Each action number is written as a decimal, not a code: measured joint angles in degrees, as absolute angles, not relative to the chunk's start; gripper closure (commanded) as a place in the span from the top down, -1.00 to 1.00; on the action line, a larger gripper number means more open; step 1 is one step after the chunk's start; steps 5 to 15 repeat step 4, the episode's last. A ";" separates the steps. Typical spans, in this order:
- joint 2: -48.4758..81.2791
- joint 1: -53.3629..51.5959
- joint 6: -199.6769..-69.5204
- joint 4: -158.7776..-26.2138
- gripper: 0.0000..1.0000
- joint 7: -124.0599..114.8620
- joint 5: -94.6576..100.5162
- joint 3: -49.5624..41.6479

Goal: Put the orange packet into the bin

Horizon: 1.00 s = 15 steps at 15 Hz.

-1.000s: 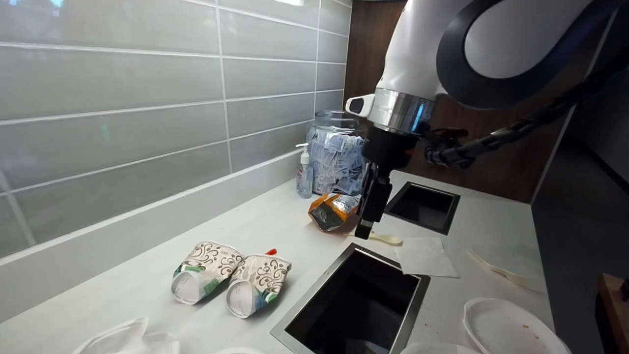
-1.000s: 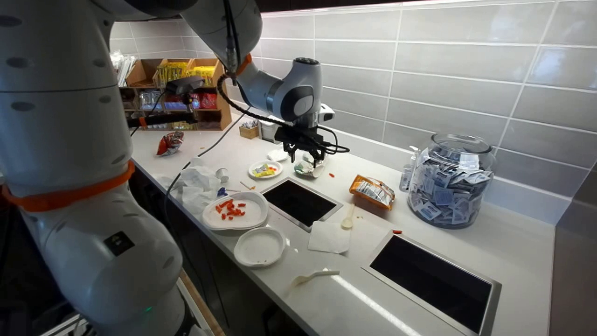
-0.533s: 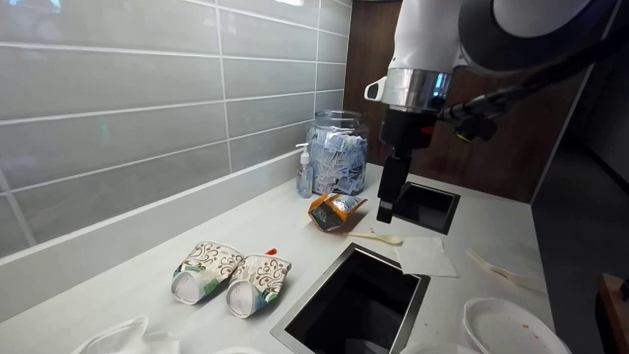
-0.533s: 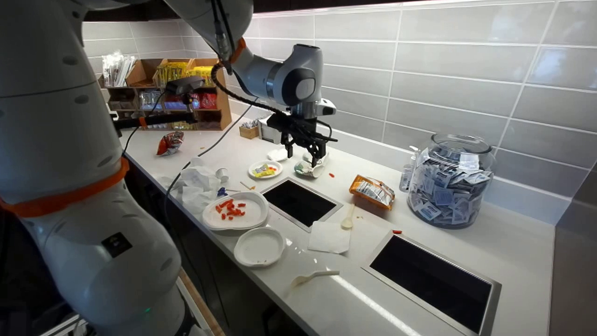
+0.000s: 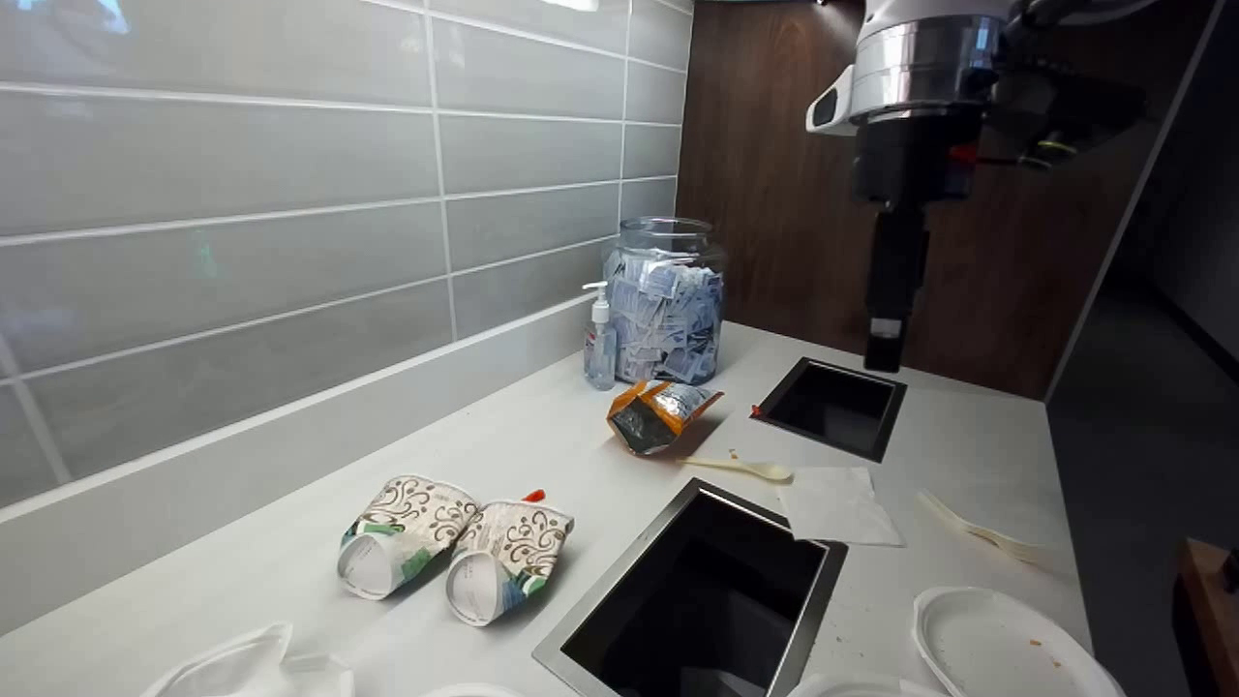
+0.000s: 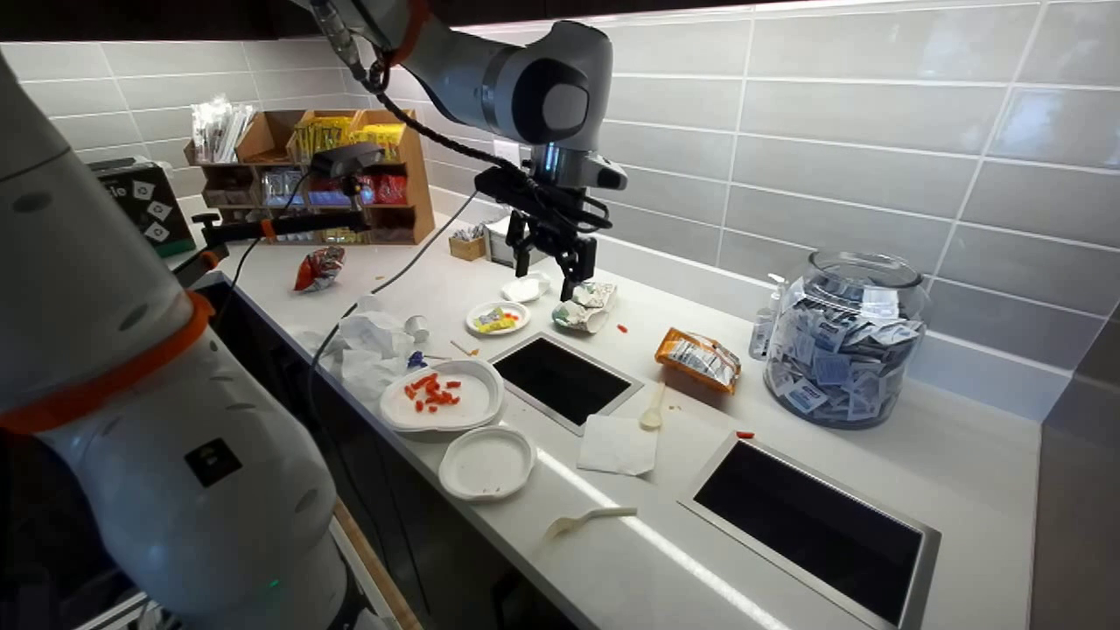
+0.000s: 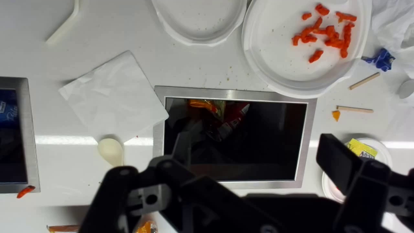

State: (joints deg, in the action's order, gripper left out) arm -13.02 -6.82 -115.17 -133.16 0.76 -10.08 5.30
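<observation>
The orange packet [image 5: 663, 416] lies on its side on the counter, its open end showing, in both exterior views [image 6: 698, 359]. In the wrist view only a bit of it [image 7: 147, 227] shows at the bottom edge, partly behind a finger. A bin opening with a metal rim [image 7: 229, 94] is set in the counter; it also shows in both exterior views [image 5: 619, 569] [image 6: 595, 359]. Wrappers lie inside it. A second bin opening [image 6: 929, 569] is farther along [image 5: 892, 422]. My gripper [image 7: 258, 153] is open and empty, high above the first bin opening [image 5: 883, 353] [image 6: 544, 280], apart from the packet.
A glass jar of sachets [image 5: 668, 310] and a pump bottle [image 5: 600, 344] stand behind the packet. A spoon [image 5: 740, 469] and a napkin [image 5: 842, 508] lie near the bin rim. Crumpled paper cups [image 5: 508, 557] and plates [image 6: 487, 464] lie around it.
My gripper has risen and moved up and to the right in an exterior view, away from the counter. It stays open. The packet has not moved.
</observation>
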 measured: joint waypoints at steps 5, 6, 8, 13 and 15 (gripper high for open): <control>-18.26 -6.60 -114.67 -136.78 1.00 0.74 -10.01 5.17; -18.26 -6.60 -114.67 -136.78 1.00 0.74 -10.01 5.17; -18.26 -6.60 -114.67 -136.78 1.00 0.74 -10.01 5.17; -18.26 -6.60 -114.67 -136.78 1.00 0.74 -10.01 5.17; -18.26 -6.60 -114.67 -136.78 1.00 0.74 -10.01 5.17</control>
